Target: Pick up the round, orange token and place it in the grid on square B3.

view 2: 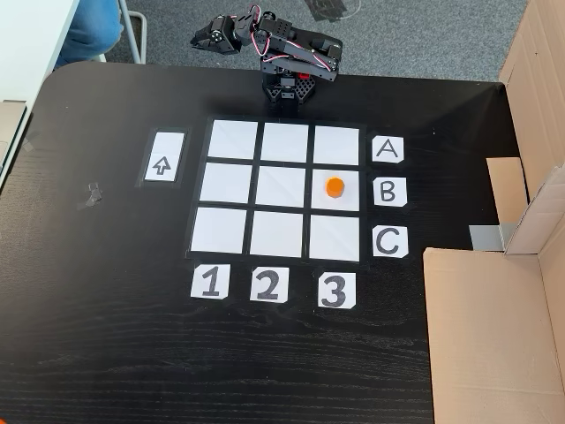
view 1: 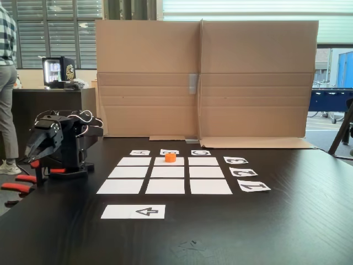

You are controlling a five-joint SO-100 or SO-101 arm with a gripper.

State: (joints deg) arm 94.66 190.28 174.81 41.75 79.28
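Observation:
The orange token (view 2: 335,187) stands upright on square B3 (view 2: 350,201), in line with the B card (view 2: 389,192) and the 3 card (view 2: 335,290). In a fixed view from the table's front, the token (view 1: 170,157) sits on the middle rectangle of the far row (view 1: 180,162). The grid (view 2: 231,140) of white rectangles (view 1: 127,186) holds nothing else. The black arm is folded at the table's edge, well away from the token. Its gripper (view 1: 30,152) (view 2: 205,38) hangs off to the side, looks shut, and holds nothing.
A paper strip with a black arrow (view 2: 162,157) (view 1: 133,211) lies beside the grid. A tall cardboard wall (view 1: 204,77) (view 2: 521,265) closes one side of the table. Red-orange clamp handles (view 1: 16,187) stick out by the arm's base. A person (view 1: 6,83) stands behind the arm.

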